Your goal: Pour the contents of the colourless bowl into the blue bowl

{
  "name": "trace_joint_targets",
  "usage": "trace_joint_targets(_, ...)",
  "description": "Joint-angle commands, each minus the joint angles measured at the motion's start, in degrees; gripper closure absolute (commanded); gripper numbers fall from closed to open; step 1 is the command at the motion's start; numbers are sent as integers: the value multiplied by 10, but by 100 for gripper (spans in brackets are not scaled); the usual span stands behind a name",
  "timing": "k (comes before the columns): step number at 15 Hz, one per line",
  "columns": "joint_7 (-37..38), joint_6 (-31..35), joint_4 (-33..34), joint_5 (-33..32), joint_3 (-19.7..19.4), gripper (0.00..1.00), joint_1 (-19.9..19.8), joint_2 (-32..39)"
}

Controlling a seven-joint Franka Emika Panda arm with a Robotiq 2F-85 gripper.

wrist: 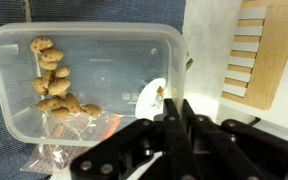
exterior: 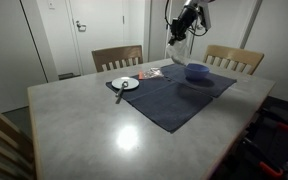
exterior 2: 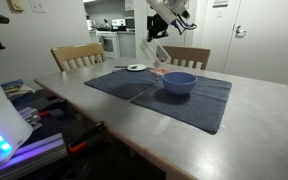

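My gripper (wrist: 174, 112) is shut on the right rim of the colourless bowl (wrist: 94, 45), a clear plastic container with brown snack pieces (wrist: 52, 80) piled at one end. In both exterior views the gripper (exterior: 179, 33) (exterior 2: 156, 38) holds the container (exterior: 175, 42) (exterior 2: 153, 52) tilted and well above the table. It hangs beside the blue bowl (exterior: 197, 72) (exterior 2: 179, 83), which stands on the dark blue mat (exterior: 174, 100) (exterior 2: 184, 105). The blue bowl is out of the wrist view.
A white plate (exterior: 125, 84) (exterior 2: 136, 68) with a utensil lies at the mat's edge. An orange packet (exterior: 152, 72) (wrist: 89, 128) lies under the held container. Wooden chairs (exterior: 117, 57) (exterior 2: 77, 56) (wrist: 259, 50) stand at the table's far side.
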State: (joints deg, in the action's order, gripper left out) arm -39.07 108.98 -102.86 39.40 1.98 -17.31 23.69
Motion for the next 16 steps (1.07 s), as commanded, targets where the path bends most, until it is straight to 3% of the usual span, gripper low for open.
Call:
trace_joint_targets(1,-49,-48,-10,44,-13,98,-14,-15)
trace_joint_targets(3,-83,-84,-14,69,-22,98,-22,-19)
trace_joint_targets(4,-53,-58,2,50,-32,92,2,-1)
trace_joint_targets(16,-90,-118,-1,80,-47,98,-18,-7)
